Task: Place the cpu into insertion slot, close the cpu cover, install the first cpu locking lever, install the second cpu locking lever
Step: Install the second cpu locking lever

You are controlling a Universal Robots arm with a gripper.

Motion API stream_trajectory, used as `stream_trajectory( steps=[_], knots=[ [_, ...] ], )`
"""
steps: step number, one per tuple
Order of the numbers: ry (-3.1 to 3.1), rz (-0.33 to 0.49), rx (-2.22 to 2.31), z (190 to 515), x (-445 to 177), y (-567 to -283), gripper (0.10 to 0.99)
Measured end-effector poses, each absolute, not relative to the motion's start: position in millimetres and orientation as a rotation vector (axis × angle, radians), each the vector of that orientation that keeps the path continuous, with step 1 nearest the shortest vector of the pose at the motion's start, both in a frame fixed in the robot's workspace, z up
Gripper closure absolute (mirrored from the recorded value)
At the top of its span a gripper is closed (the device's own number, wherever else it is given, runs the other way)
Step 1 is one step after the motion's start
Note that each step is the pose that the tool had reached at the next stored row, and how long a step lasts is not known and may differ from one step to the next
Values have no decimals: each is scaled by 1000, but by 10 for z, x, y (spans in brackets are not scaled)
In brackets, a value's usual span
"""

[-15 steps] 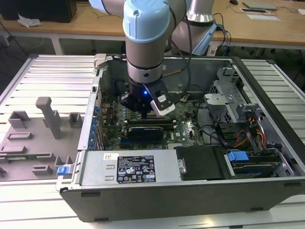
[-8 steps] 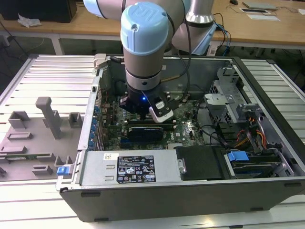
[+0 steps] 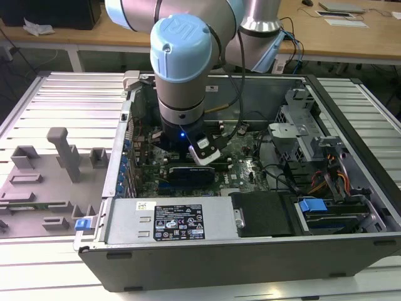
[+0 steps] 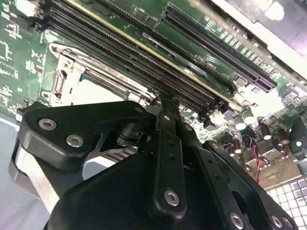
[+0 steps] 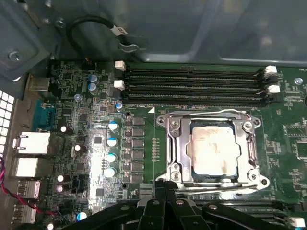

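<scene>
First wrist view, as I read it from my station: one cpu (image 5: 215, 152), pale metal top up, seated in one insertion slot (image 5: 178, 165); one cpu cover (image 5: 211, 116), a metal frame, lies down around the chip. Two thin wire levers run along the socket, one at the far edge (image 5: 206, 113) and one at the near edge (image 5: 225, 188), just above the black gripper (image 5: 165, 203) linkage. Four long black memory slots (image 5: 192, 86) lie beside the socket on the green motherboard (image 5: 144, 139). The gripper's fingers are pressed together.

Second wrist view: the gripper body (image 4: 163, 163) blocks most of the socket; a corner of the frame (image 4: 64, 79) shows beside the memory slots.

Exterior view: one arm (image 3: 182, 69) reaches down into one open computer case (image 3: 250, 251), which rests on a ribbed metal table (image 3: 56, 94). One grey fixture tray (image 3: 44, 182) sits at the exterior view's left. Wooden desks (image 3: 351, 37) stand behind.
</scene>
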State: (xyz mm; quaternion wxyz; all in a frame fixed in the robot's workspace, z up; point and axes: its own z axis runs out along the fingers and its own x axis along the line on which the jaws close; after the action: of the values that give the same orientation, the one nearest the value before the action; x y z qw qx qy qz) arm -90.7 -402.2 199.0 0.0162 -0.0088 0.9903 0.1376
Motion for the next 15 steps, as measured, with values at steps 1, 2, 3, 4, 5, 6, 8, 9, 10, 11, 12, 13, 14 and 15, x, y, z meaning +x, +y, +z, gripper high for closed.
stream_trajectory(
  steps=[1, 2, 3, 4, 5, 6, 8, 9, 10, 11, 12, 13, 14, 15],
  knots=[
    [3079, 434, -28, 1985, -907, -4017, 980],
    [3078, 438, -28, 1981, -907, -4012, 980],
    [3078, 440, -29, 1970, -907, -4008, 980],
    [3078, 439, -29, 1955, -911, -4007, 980],
    [3078, 439, -30, 1951, -912, -4007, 980],
    [3078, 438, -30, 1950, -912, -4006, 980],
    [3079, 432, -30, 1947, -915, -4004, 980],
    [3079, 431, -30, 1946, -916, -4006, 980],
    [3080, 429, -30, 1946, -917, -4006, 980],
    [3080, 426, -30, 1946, -917, -4005, 980],
    [3080, 424, -30, 1950, -917, -4005, 980],
    [3081, 421, -30, 1972, -917, -4006, 980],
    [3081, 419, -30, 1988, -918, -4008, 980],
    [3081, 419, -30, 2002, -918, -4008, 980]
  ],
)
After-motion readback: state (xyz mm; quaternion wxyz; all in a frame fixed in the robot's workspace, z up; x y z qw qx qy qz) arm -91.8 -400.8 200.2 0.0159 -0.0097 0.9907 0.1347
